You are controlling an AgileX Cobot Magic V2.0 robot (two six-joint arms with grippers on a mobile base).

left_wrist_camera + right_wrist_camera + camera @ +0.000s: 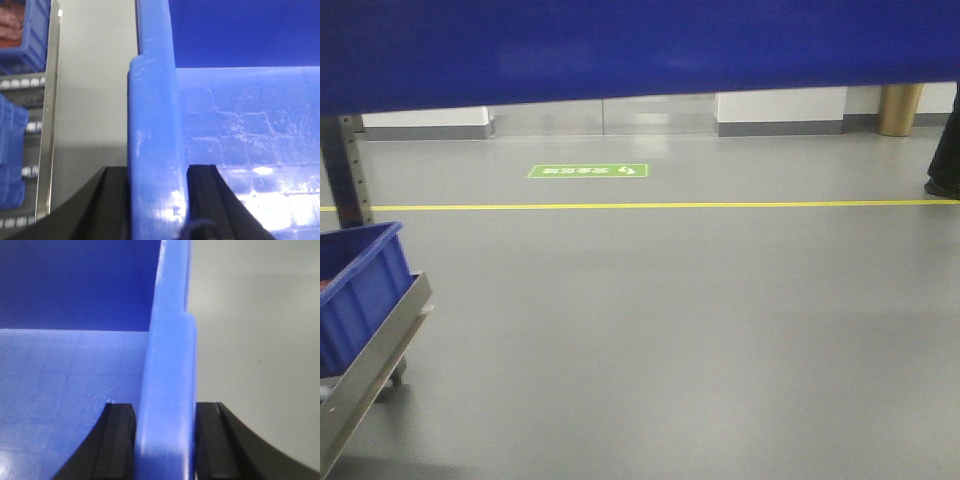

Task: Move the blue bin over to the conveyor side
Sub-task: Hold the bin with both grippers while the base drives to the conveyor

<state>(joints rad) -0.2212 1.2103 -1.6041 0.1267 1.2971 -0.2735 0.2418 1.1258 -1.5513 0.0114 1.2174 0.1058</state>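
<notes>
Closely seen, the left gripper (155, 210) has its two black fingers (102, 205) clamped on the thick rim wall of a large, glossy bright-blue plastic bin (240, 125). One finger is outside and one inside, both pressed to the plastic. The right gripper (165, 440) has the same hold on the opposite wall, black pads (117, 440) tight either side of the rim lip. The bin hangs between the two arms. Its inner floor is scuffed, with a faint square grid and glare spots near the left fingers.

Left wrist view, outward: pale-grey smooth floor (90, 100) just beside the bin's outer wall, then a shiny stainless-steel rail (50, 125) running up the frame, with small grey rollers (30, 82) beyond it. An upper blue crate (25, 30) holds something reddish and blurred; a second blue crate (10, 150) is cut by the edge.

Right wrist view: only grey floor past the wall.

Front view: a deep-blue band (640, 50) fills the top, probably the bin's wall close to the lens, too blurred to be sure. Below it the floor is crossed by a straight yellow line (650, 205), with a green rectangular floor sign (587, 171) beyond and grey skirting (780, 127) under a white wall. Lower left, a dark-blue plastic crate (355, 290) sits on a grey metal frame (375, 370), with a perforated metal upright (348, 170) behind. A tan cylinder (900, 110) stands by the far wall; a dark trouser leg (948, 140) shows at the right edge.
</notes>
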